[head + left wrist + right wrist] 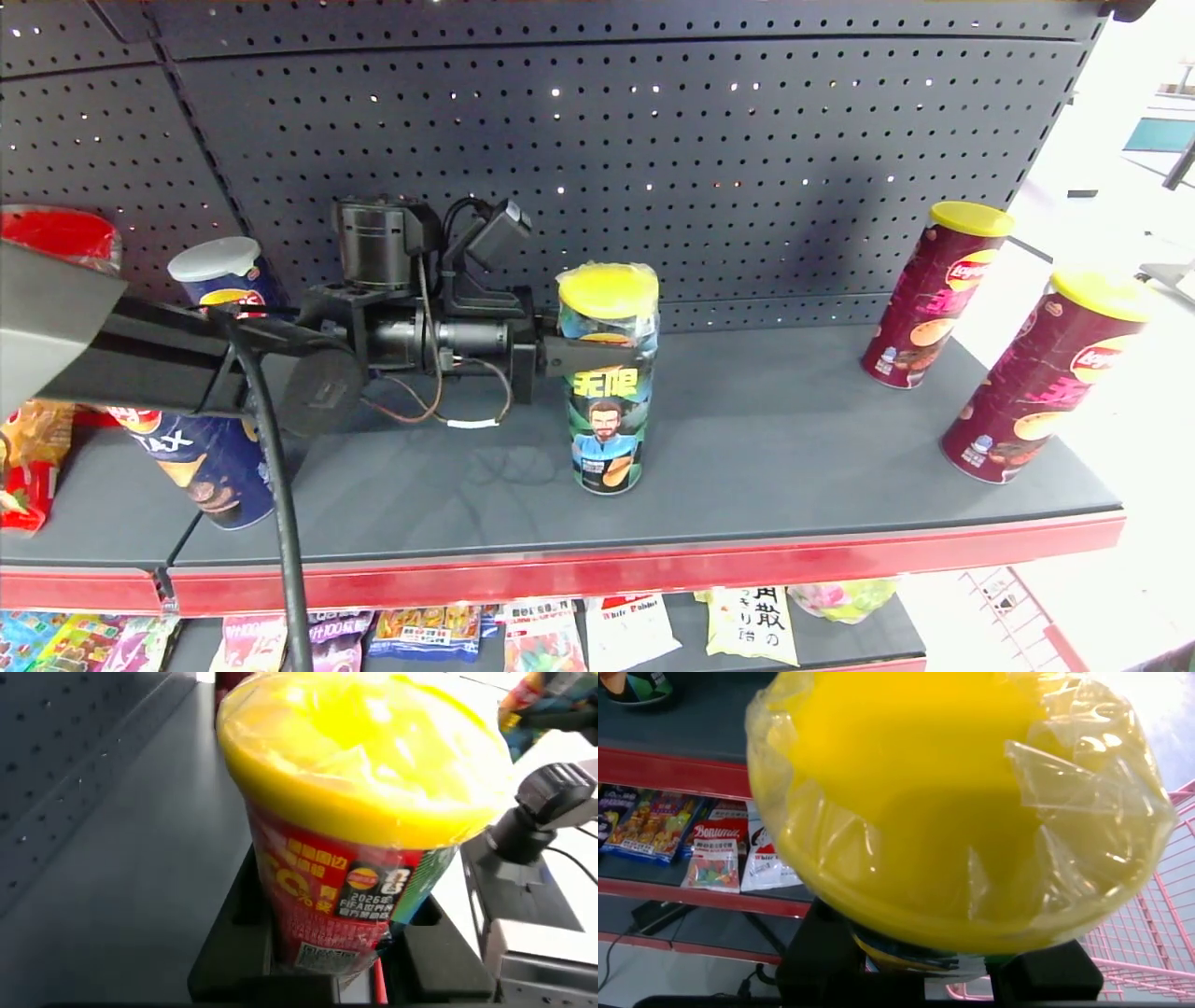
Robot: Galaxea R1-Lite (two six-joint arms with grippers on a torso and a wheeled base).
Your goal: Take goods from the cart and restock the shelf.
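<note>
Head view, shelf: the dark shelf (794,439) with a red front edge runs from left to right, and a pegboard wall (653,121) closes its far side.
Left arm: it comes in from the left, lies almost level above the board, and ends at the middle of the shelf.
Green canister: the green canister (607,420) with a yellow lid stands upright in the middle of the shelf. Its base seems to rest on the board, and its long axis is vertical.
Neighbours: two maroon canisters (934,294) stand at the right end, well apart from the green one. Blue canisters (210,448) stand at the left, beside and under the arm.
Left gripper: the left gripper (605,353) is clamped around the upper part of the green canister, with one finger on each side of it.
Right gripper: the right gripper (934,966) holds a second canister (952,803), also yellow-lidded under plastic wrap. It is out in front of the shelf, near the pink cart (1158,943).
Lower shelf: snack bags (541,639) lie below the red edge.
Step in hand: I judge that the green canister is still being moved to its place and the release comes after that.
Deciding relation: the left gripper lies to the left of the canister and grips it from the side, across its vertical axis. So once it is in place, the fingers should widen first, and then the arm should draw back level to the left. A pull upward or forward could tip such a tall canister.
Nearer arm: for the bare stretch between the green and maroon canisters, the right arm seems better placed, as it is already loaded.
</note>
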